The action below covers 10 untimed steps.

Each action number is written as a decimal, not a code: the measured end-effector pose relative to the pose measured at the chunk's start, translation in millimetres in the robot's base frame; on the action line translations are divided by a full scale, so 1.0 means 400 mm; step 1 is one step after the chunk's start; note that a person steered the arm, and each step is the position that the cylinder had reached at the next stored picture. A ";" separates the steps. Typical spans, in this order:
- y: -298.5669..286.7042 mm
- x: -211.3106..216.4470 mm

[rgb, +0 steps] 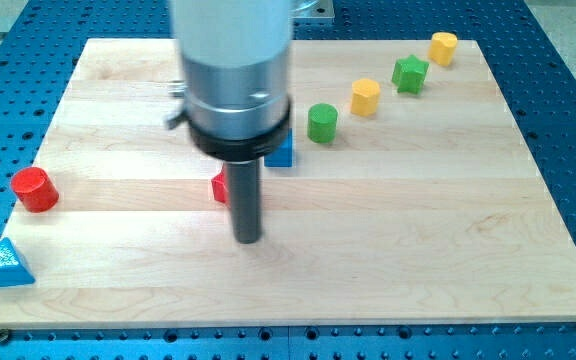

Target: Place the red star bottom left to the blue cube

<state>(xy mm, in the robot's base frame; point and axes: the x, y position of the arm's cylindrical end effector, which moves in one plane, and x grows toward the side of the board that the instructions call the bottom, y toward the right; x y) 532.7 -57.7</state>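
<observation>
The red star (219, 187) lies near the board's middle, mostly hidden behind my rod; only its left edge shows. The blue cube (281, 153) sits just up and to the right of it, partly covered by the arm's body. My tip (249, 238) rests on the board just below and to the right of the red star, with the rod's shaft in front of the star's right side.
A red cylinder (34, 189) and a blue triangle (4, 265) lie at the view's left edge. A green cylinder (322, 122), a yellow cylinder (366, 97), a green block (410, 74) and a yellow cylinder (443, 47) run diagonally to the top right.
</observation>
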 end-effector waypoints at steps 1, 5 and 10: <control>-0.021 -0.064; -0.516 -0.056; -0.527 -0.334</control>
<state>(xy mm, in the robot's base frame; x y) 399.1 -268.7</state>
